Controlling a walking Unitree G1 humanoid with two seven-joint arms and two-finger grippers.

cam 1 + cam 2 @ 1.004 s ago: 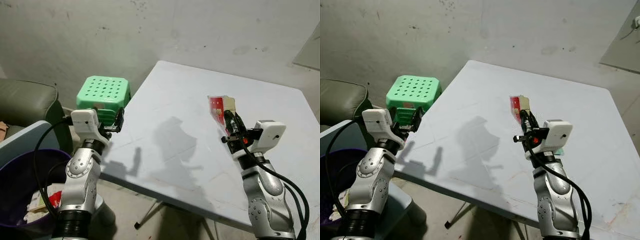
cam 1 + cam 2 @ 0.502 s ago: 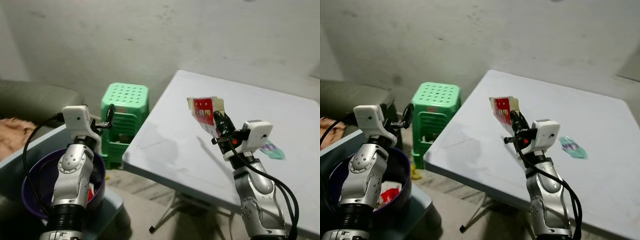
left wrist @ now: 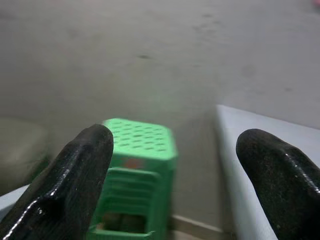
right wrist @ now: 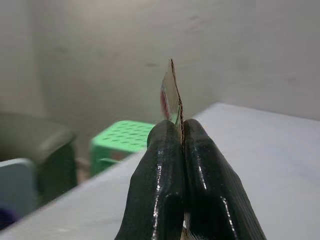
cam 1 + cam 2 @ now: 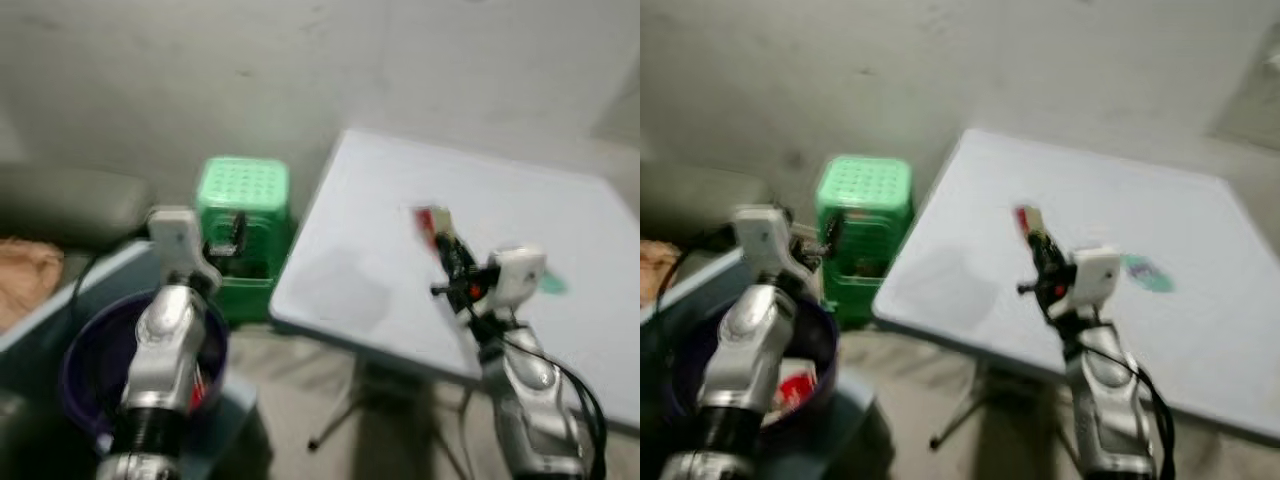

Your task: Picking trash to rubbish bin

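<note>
Right gripper (image 4: 181, 150) pinched tight on the red wrapper (image 4: 170, 95), edge-on above the fingertips over the white table (image 5: 400, 230). Left gripper (image 3: 170, 165) spread wide, empty. View swung leftward since earlier, bringing purple bin (image 5: 85, 350) closer: carrying stage. Beyond the fingers, green stool (image 3: 137, 150), grey wall.

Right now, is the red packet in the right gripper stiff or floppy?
The red packet stands edge-on above the shut right gripper without drooping, so probably fairly stiff. It looks thin and flat, likely light, and might slip.
</note>
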